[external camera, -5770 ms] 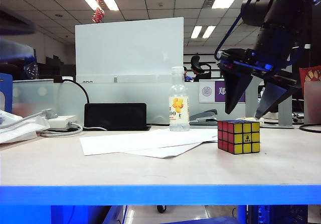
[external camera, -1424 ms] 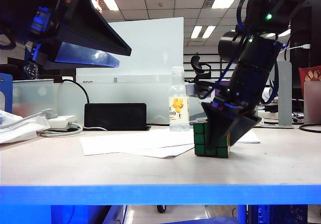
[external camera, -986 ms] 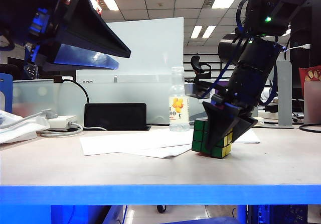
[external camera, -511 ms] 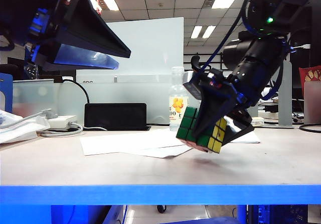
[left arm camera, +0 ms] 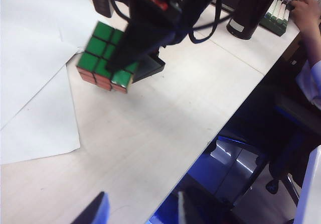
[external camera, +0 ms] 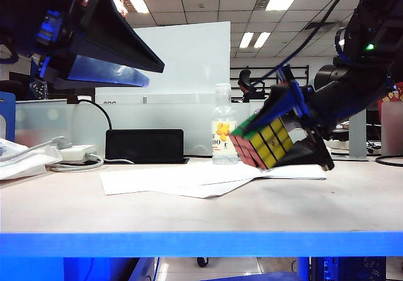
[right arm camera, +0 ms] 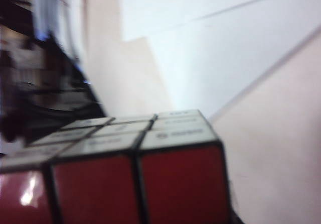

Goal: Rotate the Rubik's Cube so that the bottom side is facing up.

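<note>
The left gripper (external camera: 135, 70) hangs high at the near left of the exterior view, well apart from the work, its two dark fingers (left arm camera: 93, 213) partly open with nothing between them. Farther in, above the table (external camera: 201, 208), the right gripper (external camera: 296, 133) lies almost level and holds the Rubik's Cube (external camera: 261, 141) clamped between its jaws — the cube tilted and lifted clear of the tabletop, yellow and red faces toward the exterior camera, green face (left arm camera: 105, 53) under the upper finger. Below and behind it lie white paper sheets (external camera: 182, 179), and beyond them a bottle (external camera: 224, 126) stands upright — just left of the cube.
</note>
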`<state>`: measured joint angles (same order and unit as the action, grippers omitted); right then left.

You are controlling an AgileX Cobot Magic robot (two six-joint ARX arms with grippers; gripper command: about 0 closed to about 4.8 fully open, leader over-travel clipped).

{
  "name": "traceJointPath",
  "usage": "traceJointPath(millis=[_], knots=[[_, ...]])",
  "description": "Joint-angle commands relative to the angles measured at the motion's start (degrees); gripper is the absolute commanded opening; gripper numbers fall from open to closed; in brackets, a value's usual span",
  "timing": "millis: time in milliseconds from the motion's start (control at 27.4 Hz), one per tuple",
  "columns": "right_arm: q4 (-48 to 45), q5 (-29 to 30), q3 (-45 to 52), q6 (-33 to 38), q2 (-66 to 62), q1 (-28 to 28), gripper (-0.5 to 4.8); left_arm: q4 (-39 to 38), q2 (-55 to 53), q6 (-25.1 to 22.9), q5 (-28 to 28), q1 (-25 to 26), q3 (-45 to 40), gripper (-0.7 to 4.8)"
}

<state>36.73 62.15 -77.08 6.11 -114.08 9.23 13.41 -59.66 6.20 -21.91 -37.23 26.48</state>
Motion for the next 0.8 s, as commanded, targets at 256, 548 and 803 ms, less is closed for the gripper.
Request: traceJointPath(millis=[256,548,803], knots=[[-5.3,10.0,-0.2,14.6,0.6,0.8,2.74,0.5,0.1,-0.2,-0.2,-0.1,0.1,1.85],[-4.3,4.8,-0.1,16.3,0.1,0.8,2.79,0.5,0.1,-0.2,-0.2,-0.1,0.1,1.85],[-1.4,-2.8,0.0,14.6,-2.1,0.8,3.83,0.4,0.1,-0.2,-0.2,-0.1,0.1,1.85]])
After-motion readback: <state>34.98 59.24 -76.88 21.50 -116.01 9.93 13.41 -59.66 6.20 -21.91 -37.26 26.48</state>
